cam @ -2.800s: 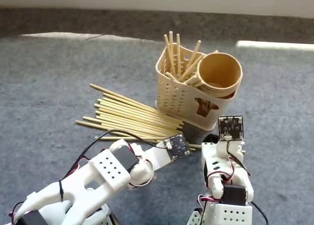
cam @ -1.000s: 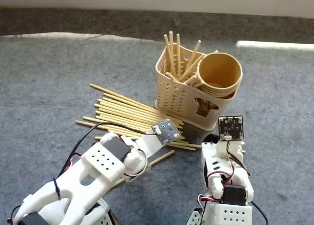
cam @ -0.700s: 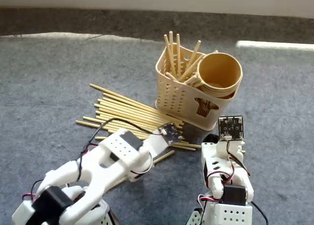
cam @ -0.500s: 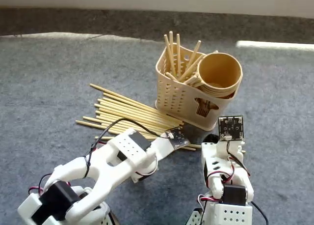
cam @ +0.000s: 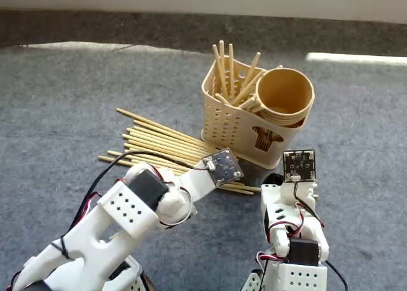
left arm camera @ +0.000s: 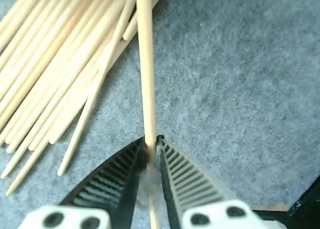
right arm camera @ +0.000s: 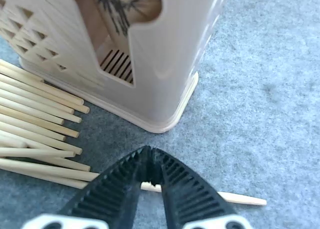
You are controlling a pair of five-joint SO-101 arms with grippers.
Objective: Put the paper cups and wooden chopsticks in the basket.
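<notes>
loose chopsticks (cam: 162, 148): piled at 10 o'clock of my left hand (left arm camera: 150, 150) | left hand: clamped tight on one chopstick (left arm camera: 145, 74), its long axis straight out past my tips | basket (cam: 236, 131): at 1 o'clock, paper cups (cam: 284, 94) inside | right hand (right arm camera: 149, 168): closed on nothing, basket at 11 o'clock

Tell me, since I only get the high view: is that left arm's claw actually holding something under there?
Observer: Yes. The left wrist view shows the left claw shut on a single chopstick, beside the loose pile.
Operator: And the other one?
Observer: The right claw is shut with nothing gripped, near the basket's corner.
Operator: Anything under it?
Observer: One stray chopstick lies on the grey surface below it.
</notes>
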